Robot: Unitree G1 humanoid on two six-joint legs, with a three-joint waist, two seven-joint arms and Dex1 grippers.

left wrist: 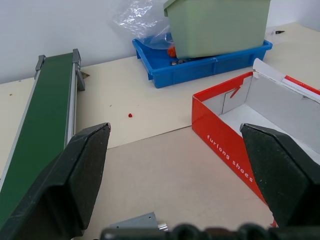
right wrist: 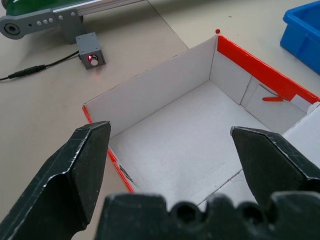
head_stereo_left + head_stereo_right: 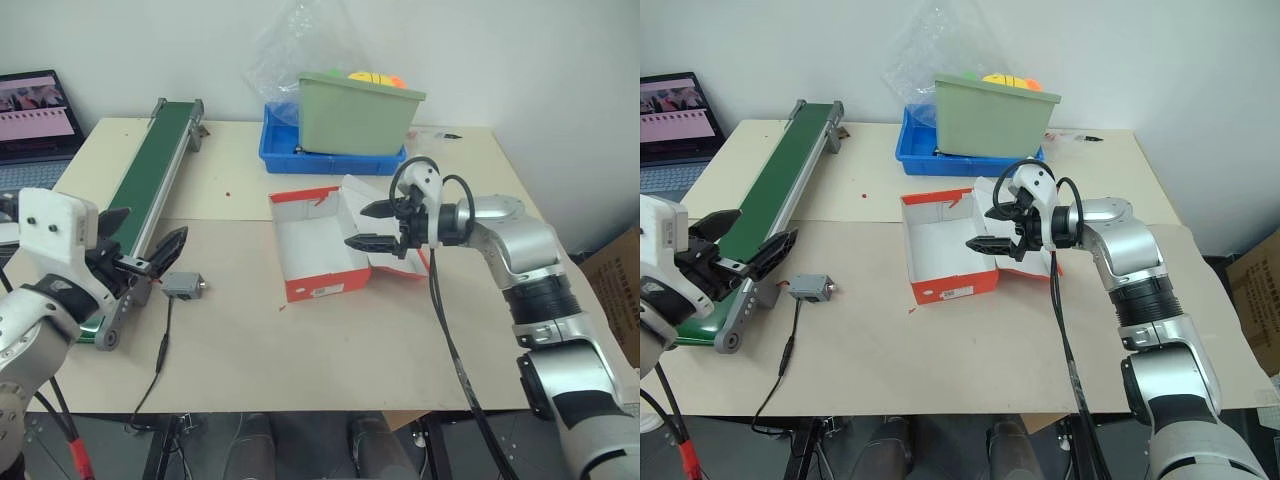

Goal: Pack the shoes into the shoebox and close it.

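The shoebox [image 3: 318, 245] stands open in the middle of the table, red-orange outside, with a bare white floor [image 2: 190, 150]. Its lid [image 3: 385, 195] lies folded back to the right. My right gripper [image 3: 356, 226] hovers open over the box's right wall, fingers pointing left across the opening and holding nothing. My left gripper [image 3: 155, 222] is open and empty at the table's left, beside the conveyor, well apart from the box [image 1: 225, 145]. The shoes are out of view.
A green conveyor belt [image 3: 150, 180] runs along the left side, with a small grey sensor box [image 3: 183, 285] and its cable beside it. At the back stand a blue tray [image 3: 330, 158], a green bin [image 3: 355, 115] and a plastic bag. A laptop [image 3: 35, 110] sits far left.
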